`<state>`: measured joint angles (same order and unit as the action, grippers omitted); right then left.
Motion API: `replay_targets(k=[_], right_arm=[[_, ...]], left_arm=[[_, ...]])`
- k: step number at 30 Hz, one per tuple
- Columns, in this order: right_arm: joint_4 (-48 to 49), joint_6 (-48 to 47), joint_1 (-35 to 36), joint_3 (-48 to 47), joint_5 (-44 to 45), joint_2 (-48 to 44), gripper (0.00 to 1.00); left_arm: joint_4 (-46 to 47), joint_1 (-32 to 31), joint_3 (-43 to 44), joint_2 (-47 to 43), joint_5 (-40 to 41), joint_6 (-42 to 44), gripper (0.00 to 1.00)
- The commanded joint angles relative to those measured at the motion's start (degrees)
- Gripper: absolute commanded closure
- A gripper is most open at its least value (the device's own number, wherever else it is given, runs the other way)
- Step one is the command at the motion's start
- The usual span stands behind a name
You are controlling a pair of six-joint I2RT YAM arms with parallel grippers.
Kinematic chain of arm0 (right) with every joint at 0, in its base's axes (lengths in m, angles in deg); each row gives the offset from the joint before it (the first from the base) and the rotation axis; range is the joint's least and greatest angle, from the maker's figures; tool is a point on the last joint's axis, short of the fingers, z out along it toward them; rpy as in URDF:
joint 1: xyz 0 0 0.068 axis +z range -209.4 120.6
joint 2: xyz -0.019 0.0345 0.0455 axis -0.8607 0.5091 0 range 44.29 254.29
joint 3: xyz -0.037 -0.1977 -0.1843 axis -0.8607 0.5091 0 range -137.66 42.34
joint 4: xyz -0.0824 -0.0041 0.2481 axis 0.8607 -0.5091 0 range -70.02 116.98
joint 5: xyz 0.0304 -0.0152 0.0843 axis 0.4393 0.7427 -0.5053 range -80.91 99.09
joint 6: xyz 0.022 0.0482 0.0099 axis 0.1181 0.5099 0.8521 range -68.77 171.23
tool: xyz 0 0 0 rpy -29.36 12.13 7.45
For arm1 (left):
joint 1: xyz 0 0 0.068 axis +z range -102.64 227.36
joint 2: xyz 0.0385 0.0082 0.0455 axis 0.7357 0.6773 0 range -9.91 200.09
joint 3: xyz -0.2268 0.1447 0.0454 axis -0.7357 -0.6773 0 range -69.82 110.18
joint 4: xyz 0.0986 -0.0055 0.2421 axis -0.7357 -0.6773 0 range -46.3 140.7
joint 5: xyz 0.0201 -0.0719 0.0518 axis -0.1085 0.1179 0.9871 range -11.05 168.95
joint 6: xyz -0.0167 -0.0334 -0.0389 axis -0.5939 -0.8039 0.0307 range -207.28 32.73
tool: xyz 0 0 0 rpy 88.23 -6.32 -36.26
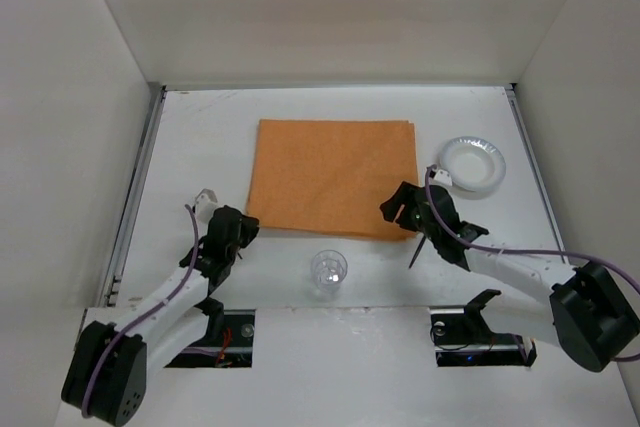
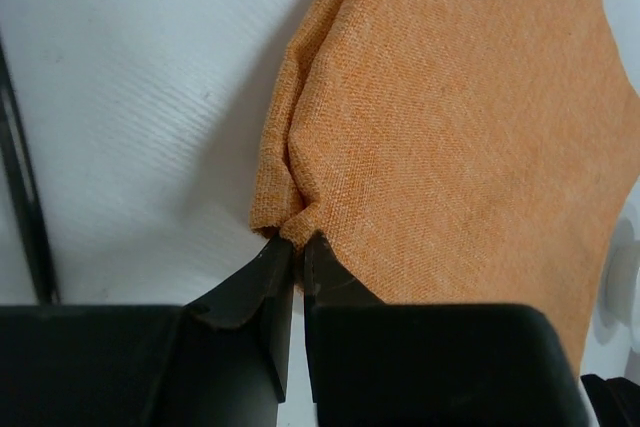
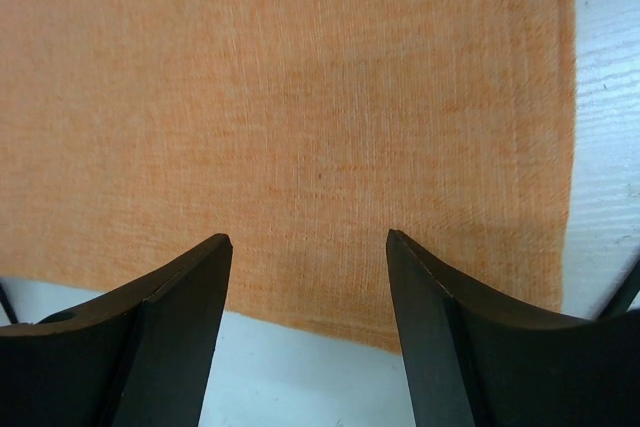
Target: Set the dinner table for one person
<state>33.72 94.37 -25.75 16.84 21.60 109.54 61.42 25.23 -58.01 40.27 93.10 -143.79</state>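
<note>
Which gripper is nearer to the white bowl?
Right. The right gripper hangs open over the near right corner of the orange mat, just left of the white bowl. The left gripper pinches its near left corner, across the mat.

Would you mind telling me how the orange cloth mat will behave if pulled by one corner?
Probably floppy: the orange cloth mat puckers where the left gripper pinches its corner. It looks thin and light, so it would likely fold or drag in wrinkles across the dinner table.
</note>
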Motion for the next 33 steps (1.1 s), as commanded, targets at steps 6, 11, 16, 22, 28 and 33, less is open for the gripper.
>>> replay_targets(k=[6,11,16,22,28,33], right_arm=[[0.4,0.4,-0.8,-0.9,2.1,-3.7,0.30],[-0.1,-0.2,-1.3,-2.3,2.1,-3.9,0.31],[0.5,0.0,-1.6,-3.0,1.8,-2.1,0.39],[5.0,1.2,-1.1,-0.3,2.3,-1.4,0.70],[2.3,0.8,-3.0,-1.1,2.4,-7.8,0.80],[0.6,1.1,-8.5,-5.1,1.2,-12.2,0.62]], left_arm=[[-11.2,-0.2,-0.9,-5.3,2.8,0.1,0.94],[-11.3,-1.2,0.7,-4.9,3.0,0.7,0.77],[-16.7,-3.0,2.4,-10.2,9.1,3.1,0.71],[-16.6,-8.0,4.1,-16.0,19.1,6.7,0.65],[-4.9,-8.8,6.9,-9.3,17.3,11.7,0.62],[4.8,-9.2,7.3,-1.0,13.1,12.4,0.62]])
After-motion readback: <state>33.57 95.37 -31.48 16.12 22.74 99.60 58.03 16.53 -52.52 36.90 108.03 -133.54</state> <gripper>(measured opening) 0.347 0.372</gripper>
